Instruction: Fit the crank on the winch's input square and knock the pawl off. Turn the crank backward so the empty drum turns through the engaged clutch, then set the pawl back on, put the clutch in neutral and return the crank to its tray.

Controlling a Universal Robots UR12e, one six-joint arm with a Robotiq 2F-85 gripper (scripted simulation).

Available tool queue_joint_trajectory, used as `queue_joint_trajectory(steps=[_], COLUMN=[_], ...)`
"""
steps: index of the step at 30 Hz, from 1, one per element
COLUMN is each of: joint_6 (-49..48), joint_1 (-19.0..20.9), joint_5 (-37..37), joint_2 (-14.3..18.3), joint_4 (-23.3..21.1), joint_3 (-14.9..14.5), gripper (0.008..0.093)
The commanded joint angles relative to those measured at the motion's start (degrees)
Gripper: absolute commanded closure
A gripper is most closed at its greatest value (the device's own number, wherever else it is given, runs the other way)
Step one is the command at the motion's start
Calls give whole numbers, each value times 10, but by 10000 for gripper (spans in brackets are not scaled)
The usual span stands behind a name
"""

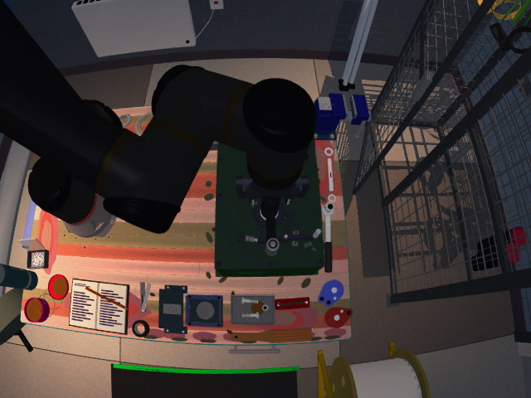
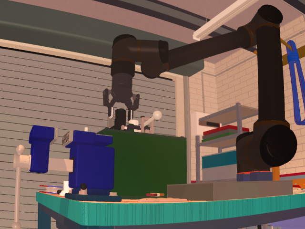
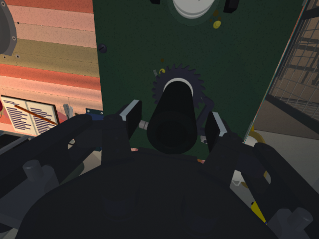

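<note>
The crank's black upright handle stands between the fingers of my gripper, which is open and holds nothing. The crank sits on the winch atop the green box, its arm running from the toothed ratchet wheel toward a grey hub. From the second side camera my gripper hangs straight down over the handle. A lever with a white ball knob leans up beside the winch. The pawl is too small and shadowed to make out. The pale drum shows at the box's far end.
A grey tray with bolts lies at the bench's front among several tools and plates. An open book lies front left. A long ratchet wrench lies right of the green box, a blue vise stands behind it, and a wire cage borders the right.
</note>
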Motion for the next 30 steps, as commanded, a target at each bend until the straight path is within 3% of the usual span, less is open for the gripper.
queue_joint_trajectory(steps=[1, 30], joint_6=[0, 0], joint_1=[0, 0], joint_5=[0, 0], joint_2=[0, -9], joint_4=[0, 26], joint_3=[-1, -19], gripper=[284, 284])
